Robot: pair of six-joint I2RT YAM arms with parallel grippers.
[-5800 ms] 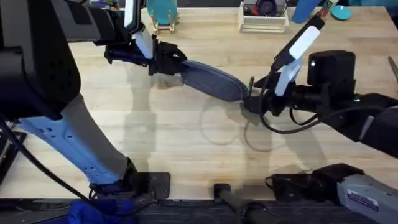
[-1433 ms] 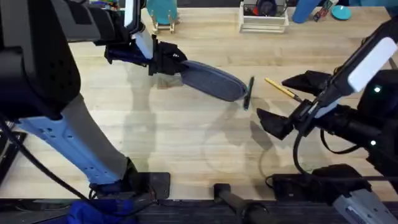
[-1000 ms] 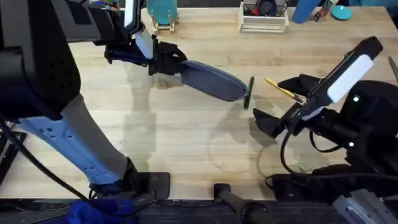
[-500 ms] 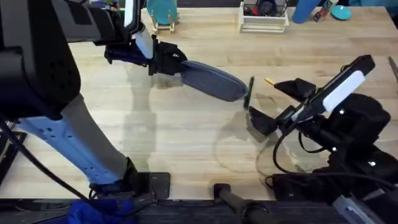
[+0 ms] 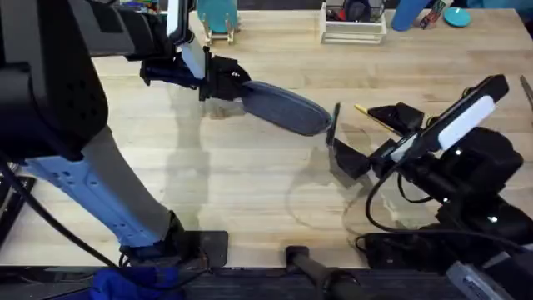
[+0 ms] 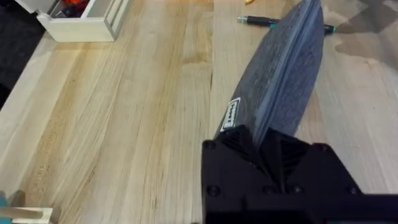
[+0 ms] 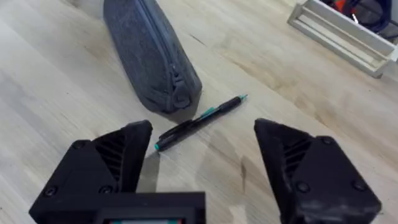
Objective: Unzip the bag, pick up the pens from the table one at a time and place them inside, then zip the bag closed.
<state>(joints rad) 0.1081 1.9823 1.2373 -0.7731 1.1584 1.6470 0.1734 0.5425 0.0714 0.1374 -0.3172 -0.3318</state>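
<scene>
I see the long blue-grey fabric bag (image 5: 281, 107) lying on the light wooden surface (image 5: 250, 183), a bit left of the middle. My left pincer (image 5: 218, 82) is clamped on the bag's far left end. In the left wrist view I look down the bag, but I cannot tell if the zipper is open or shut.

The dark green-black pen (image 7: 200, 120) lies on the surface, touching or just beside the bag's right end. In the right wrist view the zipper pull hangs at that same end. The yellow pen (image 5: 372, 117) lies a little to the right of it, also on the surface.

My right pincer (image 7: 202, 165) is spread wide apart and holds nothing. It hangs just on the near side of the dark pen, which lies just ahead of the gap between its fingers.

I think I am only at the start of the pen part. No pen is picked up. Both must go in, and then I must zip the bag shut.
</scene>
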